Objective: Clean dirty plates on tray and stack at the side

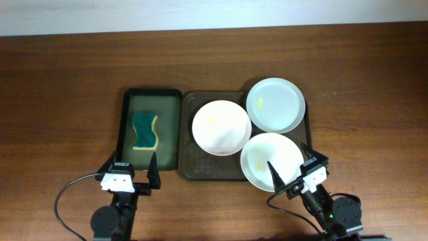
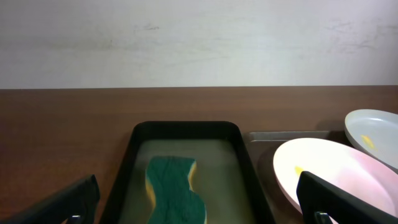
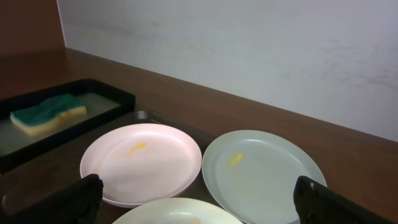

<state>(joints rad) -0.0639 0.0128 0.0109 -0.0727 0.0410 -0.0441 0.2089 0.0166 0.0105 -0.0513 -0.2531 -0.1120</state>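
Three white plates lie on the dark brown tray (image 1: 189,163): a left one (image 1: 221,127), a far right one (image 1: 275,105) and a near one (image 1: 271,161). Each has a small yellow smear. My left gripper (image 1: 130,173) is open and empty near the table's front edge, in front of the black tray. My right gripper (image 1: 294,173) is open and empty above the near plate's front edge. In the right wrist view the left plate (image 3: 142,163), the far plate (image 3: 261,177) and the near plate's rim (image 3: 177,210) show between the fingers. The left wrist view shows the left plate (image 2: 329,180).
A narrow black tray (image 1: 127,120) with a greenish inside stands left of the brown tray and holds a green and yellow sponge (image 1: 145,131), which also shows in the left wrist view (image 2: 174,190). A pale wall runs behind the wooden table (image 1: 67,87).
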